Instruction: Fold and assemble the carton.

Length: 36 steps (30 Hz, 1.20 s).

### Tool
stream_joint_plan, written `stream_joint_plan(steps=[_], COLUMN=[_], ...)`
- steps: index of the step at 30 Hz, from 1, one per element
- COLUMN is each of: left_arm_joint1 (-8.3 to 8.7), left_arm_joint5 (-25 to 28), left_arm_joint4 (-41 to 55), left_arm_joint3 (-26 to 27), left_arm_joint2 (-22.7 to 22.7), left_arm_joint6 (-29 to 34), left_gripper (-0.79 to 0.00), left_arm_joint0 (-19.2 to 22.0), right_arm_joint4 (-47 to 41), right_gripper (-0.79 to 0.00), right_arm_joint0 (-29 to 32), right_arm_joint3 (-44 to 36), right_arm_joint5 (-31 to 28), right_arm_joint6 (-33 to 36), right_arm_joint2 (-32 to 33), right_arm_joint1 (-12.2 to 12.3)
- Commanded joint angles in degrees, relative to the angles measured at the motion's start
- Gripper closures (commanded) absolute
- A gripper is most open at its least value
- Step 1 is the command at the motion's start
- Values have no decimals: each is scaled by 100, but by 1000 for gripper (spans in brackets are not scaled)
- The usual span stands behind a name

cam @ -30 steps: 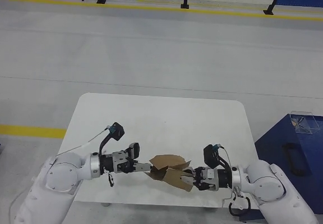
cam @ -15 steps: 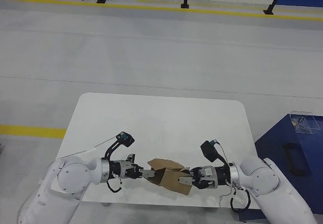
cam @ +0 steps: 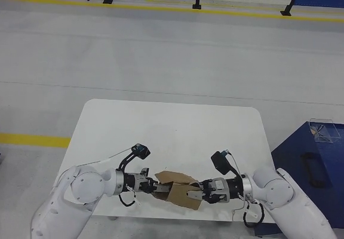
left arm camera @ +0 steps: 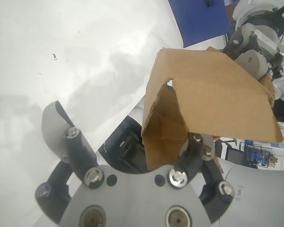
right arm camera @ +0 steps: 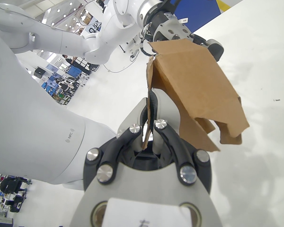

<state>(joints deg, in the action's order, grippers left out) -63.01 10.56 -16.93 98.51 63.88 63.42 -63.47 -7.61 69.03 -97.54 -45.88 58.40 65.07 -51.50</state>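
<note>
Carton (cam: 177,186) half-formed, lifted off tabletop (cam: 172,125), above its near edge, between both tools. Your right tool (right arm camera: 151,109) was pinched tight on one panel edge. Your left tool (left arm camera: 126,128) was spread wide, gripping nothing; one finger lay against carton's end flap. Step, by my read: squaring sleeve, tucking flap. You did best holding right pinch steady as anchor, pushing left along crease, not across panel. Risk: thin board buckling or slipping from pinch.
</note>
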Motion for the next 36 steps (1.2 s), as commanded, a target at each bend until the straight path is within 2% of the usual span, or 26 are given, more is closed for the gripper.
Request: stream_joint_plan(steps=[1,2,3,8,9,11,12,14,15,24,25,26,36], left_arm_joint1=[-7,-10,-12,-13,-11,-7,-5,-3,-3,4,5,5,15], left_arm_joint5=[-7,-7,-12,-44,-52,-85,-84,-73,-72,183,187,214,139], left_arm_joint4=[0,7,-1,-22,-15,0,11,38,57,401,405,391,297], left_arm_joint3=[-25,-38,-58,-109,-116,-134,-143,-176,-194,-376,-398,-397,-301], left_arm_joint2=[-58,-83,-107,-183,-191,-202,-208,-227,-235,-283,-285,-284,-289], left_arm_joint6=[-61,-79,-92,-102,-86,-35,-24,-6,-3,131,126,71,-76], left_gripper=[-416,-391,-400,-474,-520,-514,-456,-219,0,0,0,0,0], left_arm_joint0=[30,44,60,137,147,173,185,205,216,338,357,372,442], right_arm_joint4=[-13,-15,-27,-28,-28,-22,-24,-15,-14,65,93,127,265], right_gripper=[0,0,0,0,0,0,0,0,0,0,-739,-785,-785], right_arm_joint0=[-2,-11,-19,-88,-97,-119,-122,-127,-128,-110,-103,-96,-53], right_arm_joint3=[2,12,24,66,71,67,64,59,63,58,59,54,70], right_arm_joint5=[-17,-26,-36,-65,-71,-83,-91,-103,-106,-46,-25,-39,-17], right_arm_joint6=[-17,-27,-36,-66,-71,-84,-91,-103,-107,-230,-275,-347,-626], right_arm_joint2=[-40,-55,-77,-152,-164,-173,-170,-156,-151,-98,-80,-56,62], right_arm_joint1=[12,18,22,40,42,49,53,62,66,86,88,88,91])
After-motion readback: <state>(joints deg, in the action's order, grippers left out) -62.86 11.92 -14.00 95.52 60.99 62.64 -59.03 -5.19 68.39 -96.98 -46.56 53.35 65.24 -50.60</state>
